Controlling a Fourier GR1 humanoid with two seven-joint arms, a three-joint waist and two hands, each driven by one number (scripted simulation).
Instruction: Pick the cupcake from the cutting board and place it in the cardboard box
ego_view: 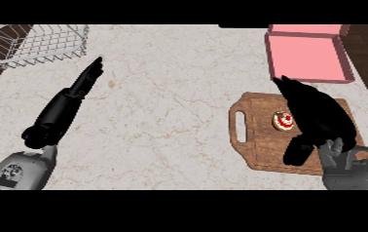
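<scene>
A small cupcake (283,121) with white and red topping sits near the middle of the wooden cutting board (259,110) at the right. My right hand (320,114) hovers over the board just right of the cupcake, fingers straight and pointing away, thumb hanging down near the board's front; it holds nothing. The pink open box (305,55) lies beyond the board at the upper right. My left hand (79,87) rests open at the left, fingers extended toward the far side.
A wire basket (45,45) stands at the upper left corner of the marble counter (165,104). A dark strip runs along the counter's right edge beside the box.
</scene>
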